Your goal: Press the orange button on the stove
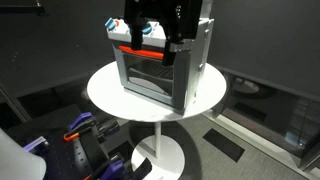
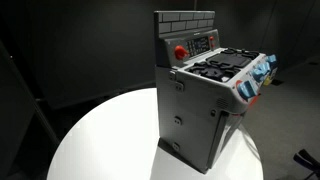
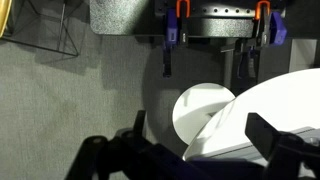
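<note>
The stove is a boxy grey toy oven with a glass door. It stands on a round white table and shows in both exterior views. An orange-red bar crosses its front under blue-white knobs. A round orange-red button sits on the upright back panel beside the burners. My gripper hangs in front of the stove and hides the panel in that exterior view. In the wrist view my gripper is open and empty, over the table's edge. The stove is mostly out of the wrist view.
The table's round white base stands on grey carpet. Orange and purple clamps hang on a black board at the top of the wrist view, with a wire rack beside them. Blue-purple gear sits on the black board beside the table.
</note>
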Controlling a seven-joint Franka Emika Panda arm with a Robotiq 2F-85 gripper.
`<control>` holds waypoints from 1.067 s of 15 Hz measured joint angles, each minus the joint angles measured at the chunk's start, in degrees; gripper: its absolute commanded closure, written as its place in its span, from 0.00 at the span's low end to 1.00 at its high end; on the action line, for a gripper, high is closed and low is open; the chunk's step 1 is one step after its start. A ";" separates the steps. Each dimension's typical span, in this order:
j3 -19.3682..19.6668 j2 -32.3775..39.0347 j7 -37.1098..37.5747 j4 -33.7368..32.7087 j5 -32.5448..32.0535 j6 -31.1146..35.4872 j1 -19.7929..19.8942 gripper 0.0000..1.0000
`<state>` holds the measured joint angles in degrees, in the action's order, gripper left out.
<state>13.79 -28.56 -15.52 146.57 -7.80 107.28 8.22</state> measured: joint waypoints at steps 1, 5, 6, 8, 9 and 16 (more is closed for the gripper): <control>-0.01 0.00 0.00 0.00 0.00 0.00 0.00 0.00; -0.01 0.00 0.00 0.00 0.00 0.00 0.00 0.00; -0.05 0.01 0.02 0.00 0.00 0.00 0.00 0.00; -0.24 0.01 0.03 -0.07 0.04 0.70 0.00 0.00; -0.32 0.02 0.03 -0.24 0.12 1.29 -0.03 0.00; -1.62 0.68 0.03 -5.40 6.09 5.31 -3.22 0.00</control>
<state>12.17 -27.88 -15.49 141.17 -1.71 112.59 5.00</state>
